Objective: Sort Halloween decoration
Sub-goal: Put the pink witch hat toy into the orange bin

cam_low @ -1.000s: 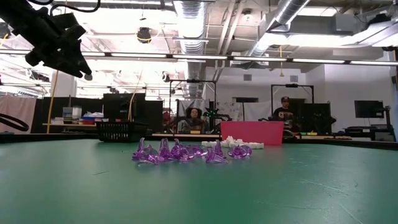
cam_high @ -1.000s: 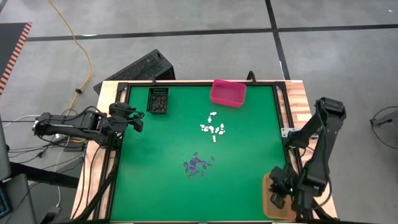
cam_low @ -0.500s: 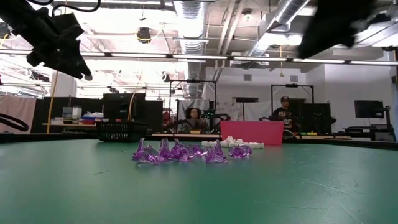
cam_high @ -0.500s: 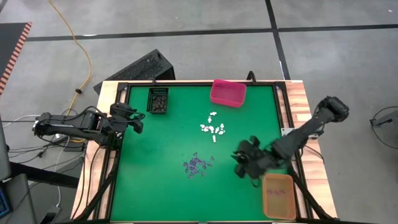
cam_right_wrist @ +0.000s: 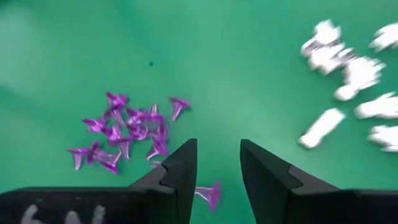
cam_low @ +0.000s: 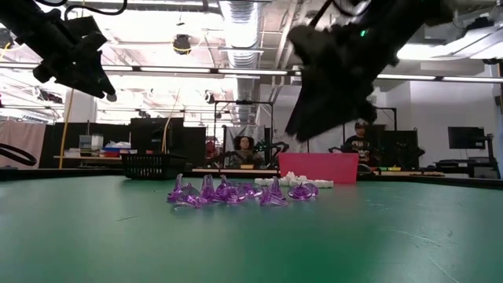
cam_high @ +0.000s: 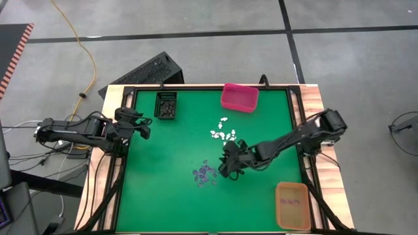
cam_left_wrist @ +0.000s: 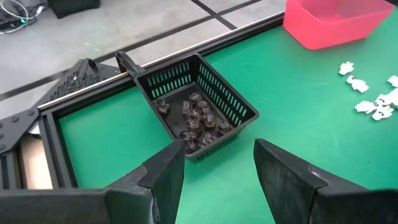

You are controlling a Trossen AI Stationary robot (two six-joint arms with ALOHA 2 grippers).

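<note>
Purple trinkets (cam_high: 208, 173) lie in a loose pile at the mat's middle, also in the right wrist view (cam_right_wrist: 127, 130) and the low view (cam_low: 228, 191). White trinkets (cam_high: 224, 134) lie just beyond them. Black trinkets sit in the black basket (cam_left_wrist: 196, 118) at the far left. My right gripper (cam_right_wrist: 219, 180) hovers open just right of the purple pile, above the mat, with nothing between its fingers; one stray purple trinket (cam_right_wrist: 210, 194) lies by one fingertip. My left gripper (cam_left_wrist: 217, 168) stands open at the left edge, facing the basket.
A pink bin (cam_high: 239, 96) stands at the far edge. An orange bin (cam_high: 292, 204) sits at the near right corner, inside the black frame (cam_high: 292, 117) around the green mat. Bare mat lies near and left of the purple pile.
My right gripper has swung from above the orange bin at the near right corner toward the table's left, out over the mat, and has come down beside the purple pile, tipping further downward. The trinkets have not moved.
</note>
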